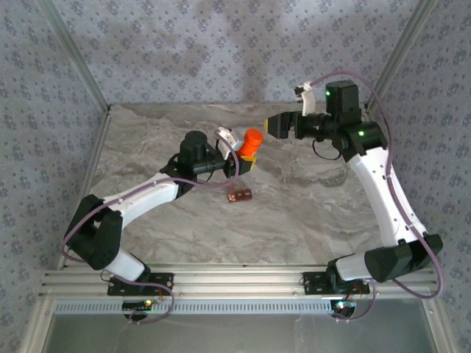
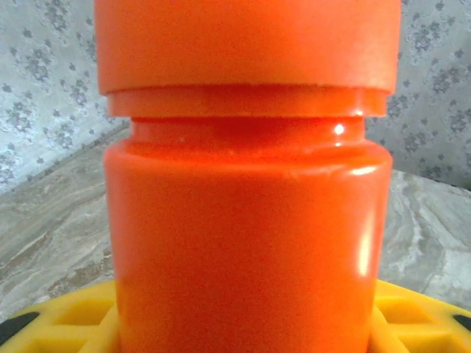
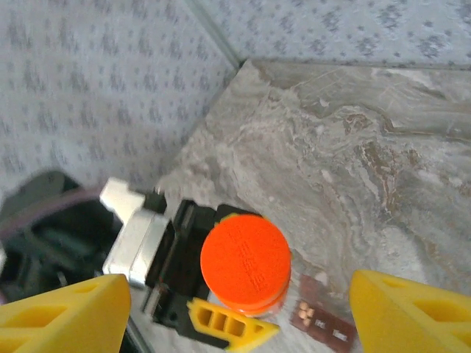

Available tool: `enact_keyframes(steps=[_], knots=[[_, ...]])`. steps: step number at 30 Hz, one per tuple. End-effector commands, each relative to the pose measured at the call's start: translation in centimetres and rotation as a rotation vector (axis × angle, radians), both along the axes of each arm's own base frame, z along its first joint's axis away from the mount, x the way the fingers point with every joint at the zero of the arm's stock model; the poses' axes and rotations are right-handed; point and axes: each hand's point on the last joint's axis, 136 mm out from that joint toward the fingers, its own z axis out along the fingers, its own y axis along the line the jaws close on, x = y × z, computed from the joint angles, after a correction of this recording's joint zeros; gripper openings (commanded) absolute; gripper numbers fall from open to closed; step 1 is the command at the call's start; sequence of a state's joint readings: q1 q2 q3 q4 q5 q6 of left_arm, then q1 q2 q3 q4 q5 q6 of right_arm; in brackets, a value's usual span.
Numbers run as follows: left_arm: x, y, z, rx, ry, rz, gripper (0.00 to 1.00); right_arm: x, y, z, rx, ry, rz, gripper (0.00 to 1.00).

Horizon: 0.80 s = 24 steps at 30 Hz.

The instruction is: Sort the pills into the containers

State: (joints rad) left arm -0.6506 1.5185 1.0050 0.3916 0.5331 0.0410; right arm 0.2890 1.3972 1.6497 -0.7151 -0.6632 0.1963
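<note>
The left hand (image 1: pixel 241 159) is clamped on the lower body of a small orange cylindrical plastic bottle (image 1: pixel 251 145). In the left wrist view its yellow fingers (image 2: pixel 66 323) sit against the base of the bottle on either side. The bottle is held raised and somewhat tilted over the middle of the grey marbled worktop (image 1: pixel 309 220), and its round orange screw cap (image 3: pixel 245 261) is on. The right hand (image 1: pixel 272 124) hovers just beyond the cap end and is not touching it. Its two yellow fingers (image 3: pixel 59 316) are spread wide apart and hold nothing, and in its own wrist view the cap lies between them. The container, a small flat reddish-brown strip of little square cells (image 1: pixel 240 195), lies on the worktop near the bottle, toward the arm bases. One cell seems to hold a few pale specks (image 3: pixel 305 312) that may be pills, though they are too small to be sure. The task looks to be at an early stage, with the bottle gripped and presented but unopened. Taking off the cap and sharing the pills among the cells appear to be the work left.
</note>
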Motion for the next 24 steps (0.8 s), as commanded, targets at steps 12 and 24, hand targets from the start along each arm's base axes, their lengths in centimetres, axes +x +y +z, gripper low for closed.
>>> enact_keyframes(steps=[12, 24], knots=[[-1.3, -0.5, 3.7, -0.037, -0.045, -0.11, 0.0, 0.5, 3.4, -3.4, -0.143, -0.006, 0.275, 0.79], [-1.3, -0.6, 3.4, -0.034, -0.04, -0.11, 0.0, 0.5, 4.1, -5.0, -0.162, 0.035, 0.295, 0.69]])
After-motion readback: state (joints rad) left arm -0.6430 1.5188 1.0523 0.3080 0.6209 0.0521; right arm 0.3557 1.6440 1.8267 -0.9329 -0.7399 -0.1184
